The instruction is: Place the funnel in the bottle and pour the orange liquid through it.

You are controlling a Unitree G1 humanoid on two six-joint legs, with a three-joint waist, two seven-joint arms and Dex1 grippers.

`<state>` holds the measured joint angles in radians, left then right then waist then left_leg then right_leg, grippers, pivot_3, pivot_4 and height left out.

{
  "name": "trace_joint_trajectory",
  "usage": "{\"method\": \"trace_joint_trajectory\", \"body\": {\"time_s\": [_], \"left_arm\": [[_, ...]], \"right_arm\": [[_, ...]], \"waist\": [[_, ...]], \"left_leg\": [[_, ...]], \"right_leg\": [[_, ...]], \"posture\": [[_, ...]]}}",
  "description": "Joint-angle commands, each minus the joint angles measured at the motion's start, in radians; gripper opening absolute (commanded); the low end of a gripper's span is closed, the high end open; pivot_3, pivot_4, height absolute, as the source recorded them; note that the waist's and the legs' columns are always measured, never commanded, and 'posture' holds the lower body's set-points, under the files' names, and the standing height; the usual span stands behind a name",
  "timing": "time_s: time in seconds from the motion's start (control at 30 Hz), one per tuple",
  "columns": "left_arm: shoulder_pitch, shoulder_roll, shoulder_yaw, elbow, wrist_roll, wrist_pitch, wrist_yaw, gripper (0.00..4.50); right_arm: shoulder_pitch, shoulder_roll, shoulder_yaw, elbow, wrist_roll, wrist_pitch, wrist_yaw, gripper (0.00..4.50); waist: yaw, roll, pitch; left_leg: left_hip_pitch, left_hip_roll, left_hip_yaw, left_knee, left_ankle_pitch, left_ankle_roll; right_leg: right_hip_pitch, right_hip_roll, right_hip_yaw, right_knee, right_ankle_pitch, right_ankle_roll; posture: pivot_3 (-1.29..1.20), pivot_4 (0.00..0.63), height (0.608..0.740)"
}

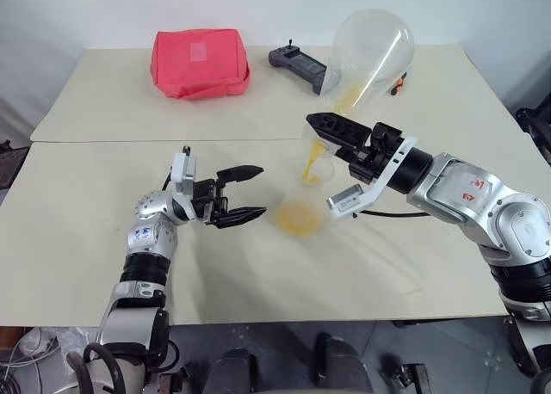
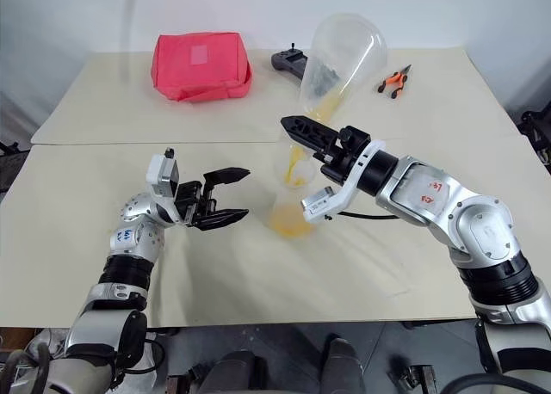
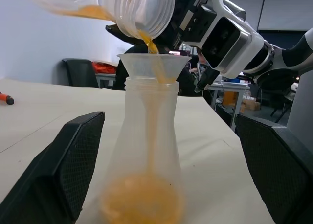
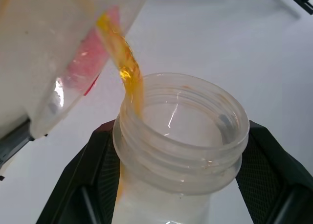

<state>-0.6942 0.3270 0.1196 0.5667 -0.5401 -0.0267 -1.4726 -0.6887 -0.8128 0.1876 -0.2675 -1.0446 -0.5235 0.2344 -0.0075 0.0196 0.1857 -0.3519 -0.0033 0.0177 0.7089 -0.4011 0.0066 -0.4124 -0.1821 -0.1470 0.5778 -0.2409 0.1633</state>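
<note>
Pouring orange liquid [image 3: 152, 43] from a tipped flask [image 1: 372, 46], the right gripper [image 1: 331, 129] has its jaws clamped on that flask's neck. The stream falls into the funnel [image 3: 154, 65] seated in the bottle [image 3: 146, 150] on the bench [image 1: 103, 230]. The left gripper [image 1: 241, 192] waits beside it, jaws spread.

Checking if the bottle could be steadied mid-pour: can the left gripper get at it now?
Probably yes. The left gripper is open beside the bottle, fingers aimed either side of it, nothing between; the right gripper's flask pours from above, clear of that path.
</note>
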Motion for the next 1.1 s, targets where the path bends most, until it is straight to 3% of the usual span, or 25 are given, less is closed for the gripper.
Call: {"method": "trace_joint_trajectory", "body": {"time_s": [0.03,0.53,0.83,0.93,1.1], "left_arm": [[-0.01,0.002,0.006,-0.016,-0.003,-0.009,-0.007,4.5],[-0.005,0.005,0.006,-0.021,0.0,-0.008,-0.004,4.5],[-0.012,0.007,0.001,-0.008,0.019,-0.008,0.013,4.5],[-0.013,0.006,-0.006,-0.01,0.03,0.005,0.026,4.5],[-0.017,0.011,-0.012,-0.02,0.04,0.03,0.043,4.5]], "right_arm": [[-0.019,-0.021,-0.041,-0.025,-0.011,-0.003,-0.039,2.79],[-0.004,-0.03,-0.038,-0.007,-0.015,-0.008,-0.076,2.79],[0.016,0.007,-0.042,-0.037,0.04,0.048,-0.013,2.79],[0.04,0.04,-0.063,-0.042,0.103,0.104,0.024,2.79],[0.106,0.165,-0.151,-0.092,0.349,0.319,0.158,2.79]], "waist": [[0.0,0.0,0.0],[-0.001,0.0,0.0],[-0.001,0.0,0.0],[-0.001,0.0,0.0],[-0.001,0.0,0.0]], "left_leg": [[0.0,0.0,0.0,0.0,0.0,0.0],[0.0,0.0,0.0,0.0,0.0,0.0],[0.0,0.0,0.0,0.001,0.0,0.0],[0.0,0.0,0.0,0.001,0.0,0.0],[0.0,0.0,0.0,0.003,0.0,0.0]], "right_leg": [[0.0,0.0,0.0,0.0,0.0,0.0],[0.0,0.0,0.0,0.0,0.0,0.0],[0.0,0.0,0.0,0.001,0.0,0.0],[0.0,0.0,0.0,0.001,0.0,0.0],[0.0,0.0,0.0,0.002,0.0,0.0]], "posture": [[0.0,0.15,0.74],[0.0,0.15,0.74],[0.0,0.15,0.74],[0.0,0.15,0.74],[0.0,0.15,0.74]]}}
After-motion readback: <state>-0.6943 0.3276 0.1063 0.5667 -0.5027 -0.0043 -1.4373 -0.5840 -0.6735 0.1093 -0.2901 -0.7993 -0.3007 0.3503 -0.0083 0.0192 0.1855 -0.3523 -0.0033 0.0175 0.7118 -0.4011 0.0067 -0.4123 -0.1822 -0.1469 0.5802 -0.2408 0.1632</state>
